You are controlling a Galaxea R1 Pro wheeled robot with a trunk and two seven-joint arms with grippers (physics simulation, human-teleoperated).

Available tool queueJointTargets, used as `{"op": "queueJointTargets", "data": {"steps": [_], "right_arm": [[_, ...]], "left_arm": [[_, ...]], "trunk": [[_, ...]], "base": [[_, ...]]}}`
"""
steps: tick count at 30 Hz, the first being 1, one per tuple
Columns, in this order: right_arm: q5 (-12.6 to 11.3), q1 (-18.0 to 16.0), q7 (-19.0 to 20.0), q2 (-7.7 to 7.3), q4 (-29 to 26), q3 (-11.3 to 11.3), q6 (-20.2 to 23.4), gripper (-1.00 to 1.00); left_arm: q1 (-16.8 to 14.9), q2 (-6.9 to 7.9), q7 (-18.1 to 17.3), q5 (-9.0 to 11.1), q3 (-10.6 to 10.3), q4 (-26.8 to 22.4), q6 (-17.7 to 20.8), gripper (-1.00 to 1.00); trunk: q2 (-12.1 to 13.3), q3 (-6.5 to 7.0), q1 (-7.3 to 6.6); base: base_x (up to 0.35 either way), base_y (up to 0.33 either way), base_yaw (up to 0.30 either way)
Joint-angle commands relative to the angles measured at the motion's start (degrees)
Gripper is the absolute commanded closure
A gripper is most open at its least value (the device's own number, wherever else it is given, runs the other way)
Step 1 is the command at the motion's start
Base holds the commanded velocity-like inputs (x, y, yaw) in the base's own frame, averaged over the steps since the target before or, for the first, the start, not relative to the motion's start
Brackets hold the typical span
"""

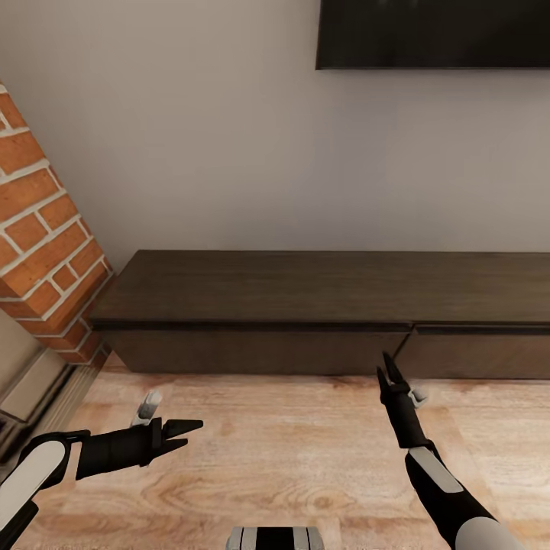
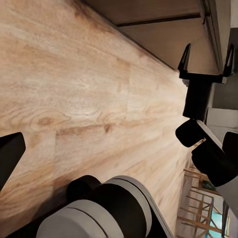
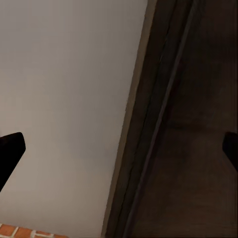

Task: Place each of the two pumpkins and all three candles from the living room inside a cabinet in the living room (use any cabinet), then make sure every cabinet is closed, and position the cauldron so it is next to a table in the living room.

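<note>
The long, low dark-brown cabinet [image 1: 328, 305] runs along the wall in front of me, and both of its visible drawer fronts [image 1: 260, 351] are closed. My right gripper [image 1: 386, 368] is open and points at the seam between the two fronts, just short of them; the left wrist view shows its spread fingers [image 2: 184, 55]. The right wrist view looks along the cabinet's dark front [image 3: 193, 148] from close up. My left gripper [image 1: 191, 432] hangs open over the wooden floor, pointing right, with nothing in it. The pumpkins, candles, cauldron and coffee table are out of view.
A red brick column [image 1: 38, 229] stands at the left, touching the cabinet's end, with a pale ledge [image 1: 30, 382] below it. A dark screen [image 1: 435, 34] hangs on the grey wall above. Light wooden floor [image 1: 290, 458] lies between me and the cabinet.
</note>
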Motion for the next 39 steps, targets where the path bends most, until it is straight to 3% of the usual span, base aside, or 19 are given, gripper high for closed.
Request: {"op": "queueJointTargets", "data": {"steps": [1, 15, 39], "right_arm": [[-0.58, -0.04, 0.19, -0.09, 0.05, 0.46, -0.32, -1.00], [-0.56, -0.04, 0.21, -0.05, 0.15, 0.53, -0.32, -1.00], [-0.56, -0.04, 0.10, 0.00, 0.43, 0.48, -0.50, -1.00]], "left_arm": [[-0.04, 0.04, -0.58, -0.51, -0.06, 0.02, 0.06, -1.00], [-0.04, -0.03, -0.58, -0.44, -0.03, 0.02, 0.06, -1.00], [-0.04, 0.04, -0.58, -0.49, -0.20, 0.02, 0.06, -1.00]], "trunk": [[-0.03, -0.27, 0.01], [-0.15, -2.26, 0.24], [-0.15, -2.26, 0.24]], "base": [[0.000, 0.000, 0.000], [0.000, 0.000, 0.000], [0.079, 0.000, 0.000]]}}
